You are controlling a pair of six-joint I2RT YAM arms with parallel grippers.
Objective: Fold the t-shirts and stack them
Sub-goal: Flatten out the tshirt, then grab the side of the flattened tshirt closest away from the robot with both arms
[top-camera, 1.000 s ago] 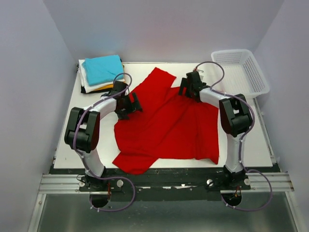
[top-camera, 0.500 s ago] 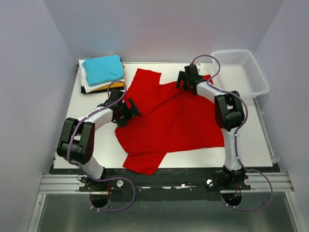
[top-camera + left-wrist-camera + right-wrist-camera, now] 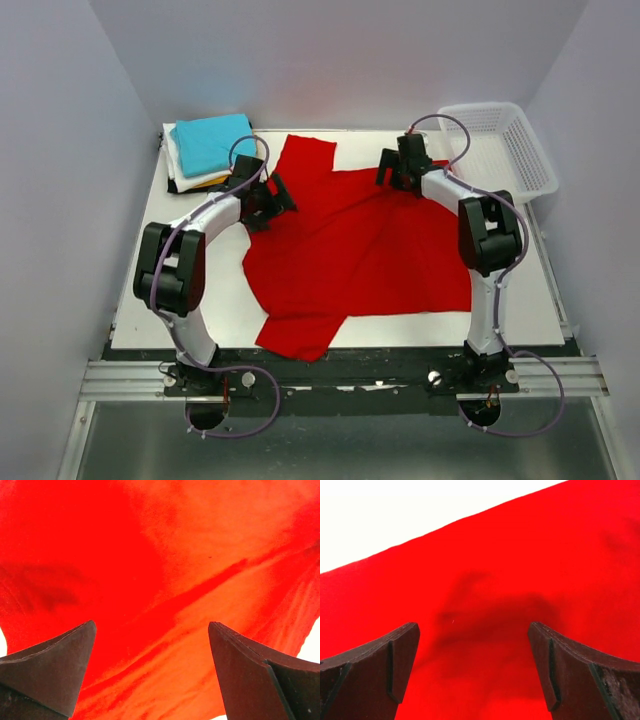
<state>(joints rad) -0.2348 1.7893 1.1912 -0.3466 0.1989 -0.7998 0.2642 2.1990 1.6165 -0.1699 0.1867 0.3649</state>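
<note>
Left gripper (image 3: 266,193) and right gripper (image 3: 402,168) gape wide, empty, over the red shirt (image 3: 360,255) mid-frame. Its wrinkles could bunch under a pinch, skewing the fold.

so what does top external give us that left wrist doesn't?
Only top external: the full layout. The stack of folded shirts sits in the far left corner with teal on top, the white basket is at far right, and the right gripper is over the far edge of the red shirt.
Only left wrist: a close-up of the cloth's creases, and the left gripper wide open with nothing between its fingers.
Both: the red shirt, spread out and unfolded, with the left gripper above it.
</note>
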